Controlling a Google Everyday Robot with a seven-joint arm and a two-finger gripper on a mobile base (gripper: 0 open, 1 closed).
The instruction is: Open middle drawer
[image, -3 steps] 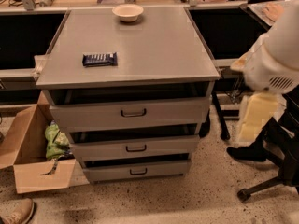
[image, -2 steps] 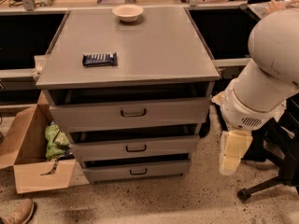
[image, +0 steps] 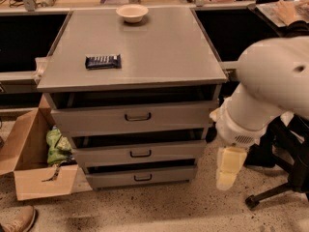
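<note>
The grey metal cabinet [image: 135,52] has three drawers, all slightly ajar with dark gaps above them. The middle drawer [image: 106,154] has a medium-height flat front and a small dark loop handle [image: 140,153] at its centre. The taller top drawer [image: 96,118] is above it and the shortest bottom drawer [image: 111,178] below it. My gripper [image: 225,178] is cream-coloured and hangs pointing down from the white arm [image: 270,86], to the right of the cabinet at about the height of the lower drawers. It is apart from the handle and holds nothing that I can see.
A white bowl [image: 132,12] and a dark snack bar [image: 103,61] lie on the cabinet top. An open cardboard box [image: 34,168] with a green bag [image: 58,146] stands at the left. An office chair base [image: 282,178] is at the right. A shoe [image: 19,220] is at the bottom left.
My arm has swung left and down toward the cabinet's right side. The gripper now hangs lower and closer to the drawers. The drawers have not moved.
</note>
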